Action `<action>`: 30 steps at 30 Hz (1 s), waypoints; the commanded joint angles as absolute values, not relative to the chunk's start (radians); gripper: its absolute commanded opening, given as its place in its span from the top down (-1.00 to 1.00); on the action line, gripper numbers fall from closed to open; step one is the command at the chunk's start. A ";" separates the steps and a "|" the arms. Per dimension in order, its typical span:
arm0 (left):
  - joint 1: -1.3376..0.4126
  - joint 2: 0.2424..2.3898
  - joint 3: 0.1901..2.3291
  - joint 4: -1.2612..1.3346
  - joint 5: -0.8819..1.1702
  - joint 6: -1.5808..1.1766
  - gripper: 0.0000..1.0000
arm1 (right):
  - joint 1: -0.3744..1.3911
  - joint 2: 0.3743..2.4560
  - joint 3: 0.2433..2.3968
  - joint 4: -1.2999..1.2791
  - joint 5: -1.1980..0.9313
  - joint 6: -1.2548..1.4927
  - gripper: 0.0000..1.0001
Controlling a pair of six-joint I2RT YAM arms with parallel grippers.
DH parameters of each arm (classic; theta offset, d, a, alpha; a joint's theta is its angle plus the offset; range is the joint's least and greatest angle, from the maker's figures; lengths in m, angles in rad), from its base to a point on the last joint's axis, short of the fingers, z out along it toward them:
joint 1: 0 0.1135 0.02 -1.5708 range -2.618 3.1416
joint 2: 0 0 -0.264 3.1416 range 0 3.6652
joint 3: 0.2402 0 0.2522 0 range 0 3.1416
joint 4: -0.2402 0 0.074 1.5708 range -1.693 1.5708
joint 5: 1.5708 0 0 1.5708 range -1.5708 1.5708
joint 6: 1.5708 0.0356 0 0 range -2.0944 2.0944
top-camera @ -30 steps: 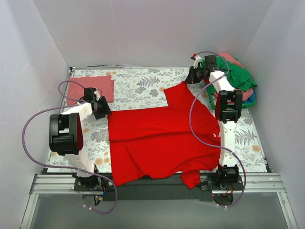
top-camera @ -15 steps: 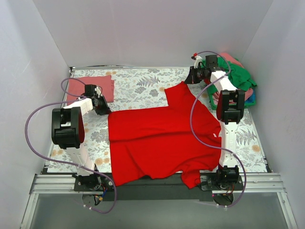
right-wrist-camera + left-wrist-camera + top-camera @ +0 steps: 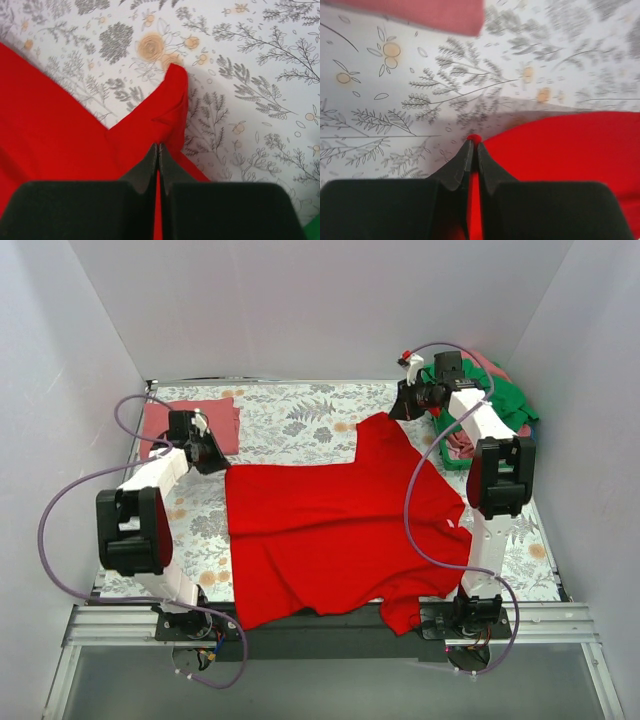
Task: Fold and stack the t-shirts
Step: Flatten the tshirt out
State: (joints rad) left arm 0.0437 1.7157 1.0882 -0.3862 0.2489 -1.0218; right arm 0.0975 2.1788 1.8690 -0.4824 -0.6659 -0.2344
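Note:
A bright red t-shirt (image 3: 330,530) lies spread over the middle of the floral tablecloth, its near hem hanging over the front edge. My left gripper (image 3: 212,457) is shut on the shirt's far-left corner; the wrist view shows red cloth (image 3: 473,138) pinched between the tips. My right gripper (image 3: 398,408) is shut on the shirt's far-right sleeve (image 3: 167,107), held near the back of the table. A folded salmon-pink t-shirt (image 3: 190,423) lies at the back left, also in the left wrist view (image 3: 415,15). A green t-shirt (image 3: 500,400) tops a heap at the back right.
The heap at the back right also holds pink (image 3: 463,443) and blue (image 3: 527,447) cloth. White walls enclose the table on three sides. The grey floral tablecloth (image 3: 290,420) shows bare between the folded shirt and the right gripper. Purple cables loop beside both arms.
Both grippers have risen, lifting the red shirt's far edge with them. The shirt's far-left corner and far-right sleeve are now higher.

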 commanded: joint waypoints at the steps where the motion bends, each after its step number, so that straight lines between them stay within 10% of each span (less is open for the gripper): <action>1: 0.043 1.510 1.092 -0.359 0.232 -1.038 1.00 | 0.133 2.005 1.812 -0.543 -0.620 -0.371 0.97; 30: 0.028 0.873 1.537 -0.127 0.307 -1.328 1.00 | 0.147 1.284 2.376 -0.554 -0.261 -0.575 0.97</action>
State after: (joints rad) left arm 0.0372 0.8928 1.4883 -0.1436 0.3214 -1.3140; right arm 0.1501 1.2877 2.3497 -0.6468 -0.3260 -0.6033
